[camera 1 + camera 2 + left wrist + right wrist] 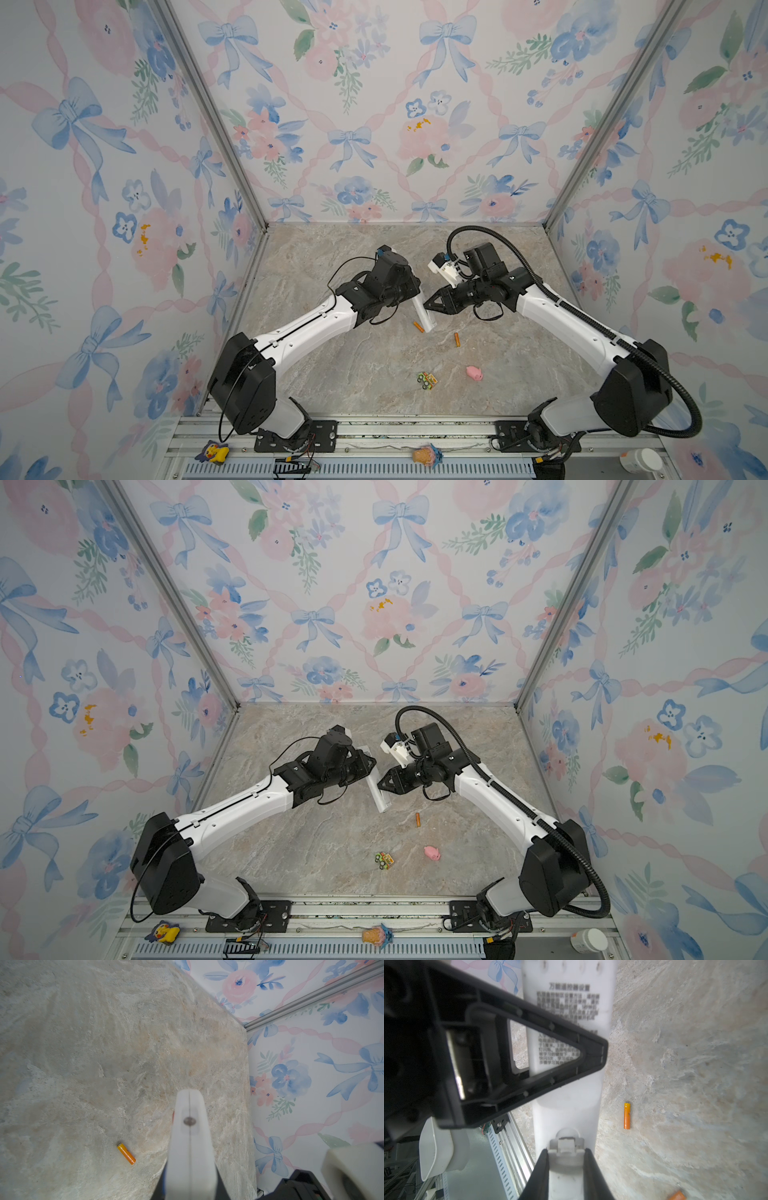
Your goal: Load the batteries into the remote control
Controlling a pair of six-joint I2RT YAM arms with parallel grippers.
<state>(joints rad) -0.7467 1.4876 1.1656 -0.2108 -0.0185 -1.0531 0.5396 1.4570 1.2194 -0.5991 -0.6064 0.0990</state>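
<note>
Remote control point(569, 1105) white, printed back showing, clamped in left tool point(417, 293); right tool point(566, 1169) pinches latched cover point(565, 1147).

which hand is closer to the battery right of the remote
Right. The right hand holds the remote near the end toward the battery; the left hand grips it farther back.
</note>
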